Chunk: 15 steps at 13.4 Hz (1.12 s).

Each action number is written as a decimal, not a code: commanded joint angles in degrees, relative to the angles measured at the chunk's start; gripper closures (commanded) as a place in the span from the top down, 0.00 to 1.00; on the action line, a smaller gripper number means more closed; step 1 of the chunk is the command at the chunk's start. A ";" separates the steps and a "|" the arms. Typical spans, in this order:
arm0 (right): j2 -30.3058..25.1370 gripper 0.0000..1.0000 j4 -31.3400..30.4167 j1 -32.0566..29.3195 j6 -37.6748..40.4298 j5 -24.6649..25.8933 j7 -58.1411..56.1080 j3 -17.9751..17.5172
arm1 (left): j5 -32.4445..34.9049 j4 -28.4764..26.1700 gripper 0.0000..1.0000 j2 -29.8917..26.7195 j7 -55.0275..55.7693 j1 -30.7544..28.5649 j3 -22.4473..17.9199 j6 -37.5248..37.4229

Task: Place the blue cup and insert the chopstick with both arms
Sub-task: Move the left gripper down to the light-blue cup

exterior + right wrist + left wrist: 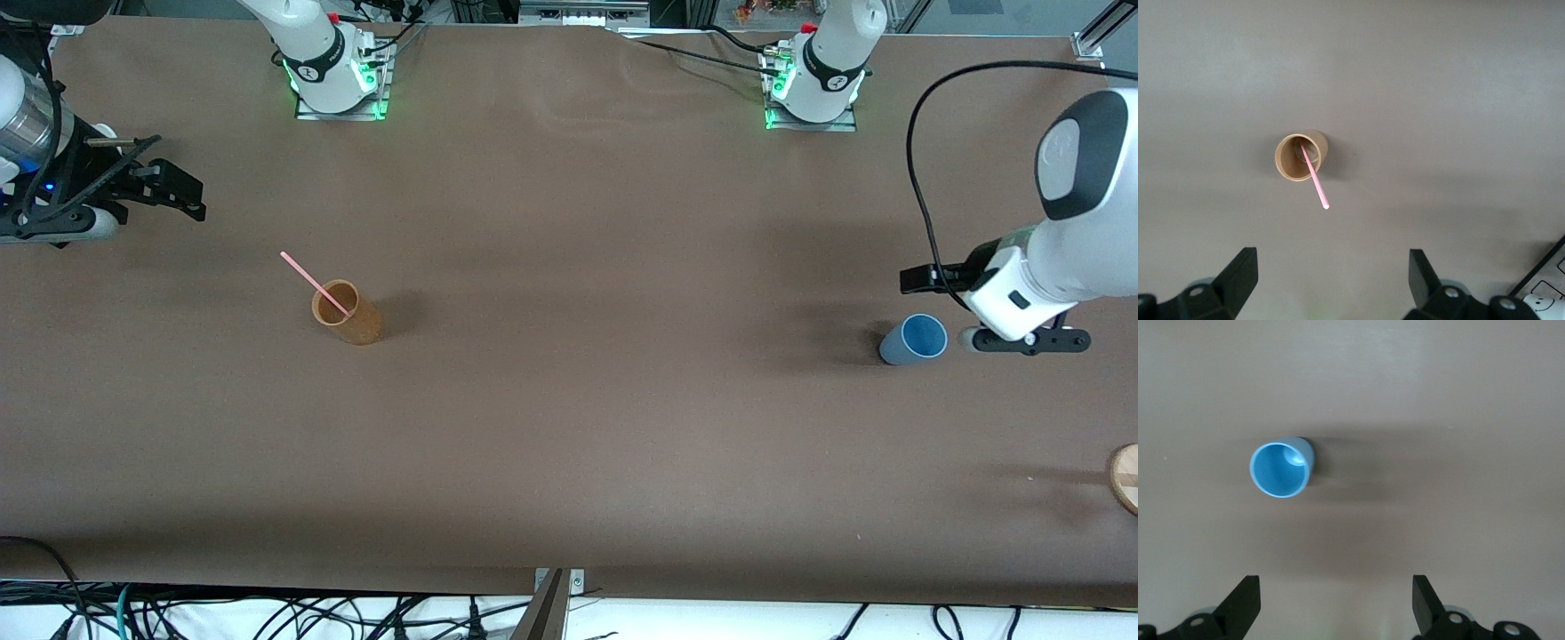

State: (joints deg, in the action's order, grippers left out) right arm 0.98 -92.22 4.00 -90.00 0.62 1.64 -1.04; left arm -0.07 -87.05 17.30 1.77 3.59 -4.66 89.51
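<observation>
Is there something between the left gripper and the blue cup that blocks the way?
Nothing visible does. The left gripper hangs open above the blue cup, which stands upright by itself on bare table.

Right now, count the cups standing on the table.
2: a small blue cup toward the left arm's end, and a taller tan-brown wooden-looking cup holding a pale-pink stick toward the right arm's end.

Left white arm with black joints reached in from its end of the table, its black two-finger end effector (1335,607) held up in the air, fingers (1241,603) spread wide, nothing between them. Right white arm extended out toward its own end of the table, black two-finger end effector (1331,283) also raised, fingers (1238,280) wide apart, empty.
</observation>
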 commanded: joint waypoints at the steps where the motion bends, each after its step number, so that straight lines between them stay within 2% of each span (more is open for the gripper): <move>1: -0.28 1.00 0.72 -0.04 1.32 0.17 -0.41 -0.01 | 0.77 1.45 1.00 3.07 -7.43 -4.54 0.00 3.10; 6: -0.28 1.00 0.81 -0.04 1.41 0.17 -0.41 -0.10 | 1.56 -3.29 1.00 5.72 -15.90 -10.17 0.09 12.08; 8: -0.28 1.00 0.81 -0.04 1.50 0.17 -0.41 -0.01 | 1.22 -8.02 1.00 5.55 -18.02 -11.84 0.09 17.07; 11: -0.28 1.00 0.81 -0.04 1.50 0.17 -0.41 -0.01 | 1.21 -18.91 1.00 3.10 -18.11 -12.02 0.00 28.58; 15: -0.28 1.00 0.72 -0.04 1.58 0.17 -0.41 -0.01 | 1.04 -24.73 1.00 3.53 -18.11 -12.02 0.00 37.56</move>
State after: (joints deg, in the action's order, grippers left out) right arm 0.98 -92.19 3.99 -89.43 0.62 1.65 -1.02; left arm 0.24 -107.21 23.50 -15.16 -8.34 -4.90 123.53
